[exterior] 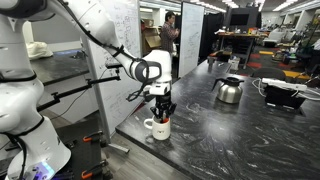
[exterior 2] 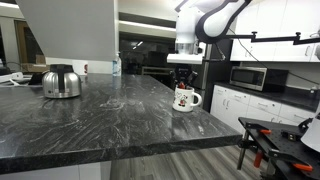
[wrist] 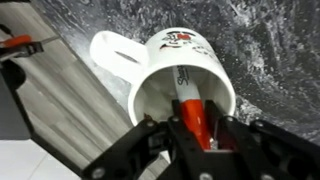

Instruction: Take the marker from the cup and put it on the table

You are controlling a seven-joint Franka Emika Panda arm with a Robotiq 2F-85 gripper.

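The white mug point(exterior: 159, 128) stands near the edge of the dark marbled table point(exterior: 230, 140); it also shows in an exterior view point(exterior 2: 185, 99) and from above in the wrist view point(wrist: 180, 75), handle to the upper left. The red marker point(wrist: 195, 118) stands inside the mug, its top between my fingers. My gripper point(wrist: 200, 135) is right above the mug's mouth with the fingers still closing around the marker. In both exterior views the gripper point(exterior: 161, 112) point(exterior 2: 184, 82) hangs straight over the mug and a bit of the red marker still shows.
A shiny steel kettle point(exterior: 229, 90) point(exterior 2: 62, 82) stands farther along the table. A black device with cables point(exterior: 283, 94) lies at the far end. The table edge point(wrist: 90, 110) runs close beside the mug. A microwave point(exterior 2: 250, 77) sits on a counter behind.
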